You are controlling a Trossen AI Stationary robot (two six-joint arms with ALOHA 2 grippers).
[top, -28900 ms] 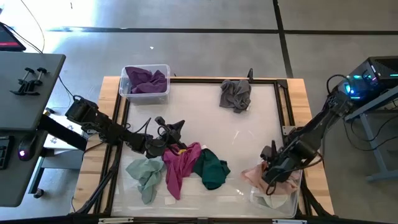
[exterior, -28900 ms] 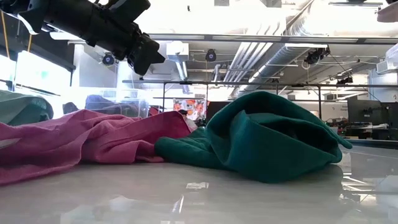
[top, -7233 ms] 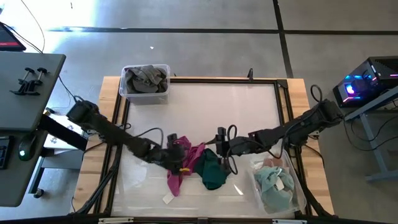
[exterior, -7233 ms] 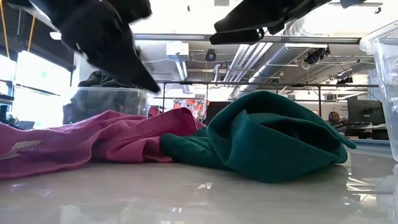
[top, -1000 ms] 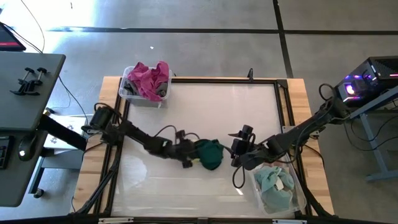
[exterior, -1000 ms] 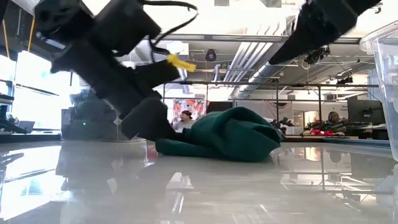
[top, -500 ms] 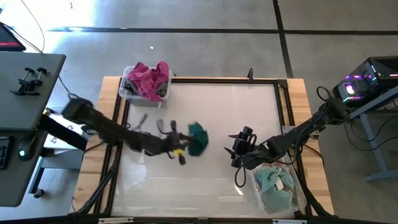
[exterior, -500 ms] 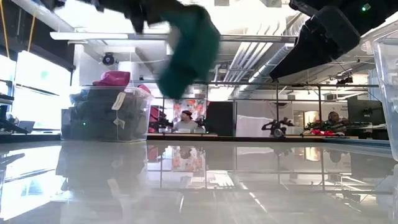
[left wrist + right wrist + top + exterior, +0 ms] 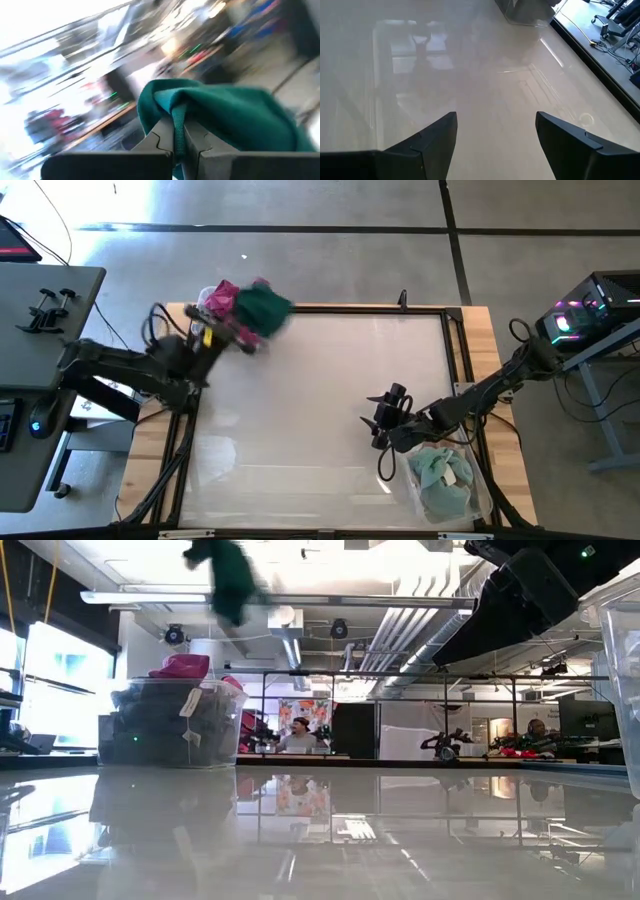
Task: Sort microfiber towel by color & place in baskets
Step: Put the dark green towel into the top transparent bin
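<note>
Two dark, slim jointed arms, black cables looping along each, yellow tag beside the left tool, right tool with wedge-shaped matte black fingers

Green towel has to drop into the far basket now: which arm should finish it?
Left. The left gripper is shut on the green towel, carried right over the small basket holding dark and pink towels. The right gripper is open, empty, near the other basket.

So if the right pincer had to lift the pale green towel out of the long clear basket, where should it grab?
Probably the raised crumpled fold of the pale green towel, coming straight down: the long clear basket walls block side approaches. The right pincer hovers open beside it.
</note>
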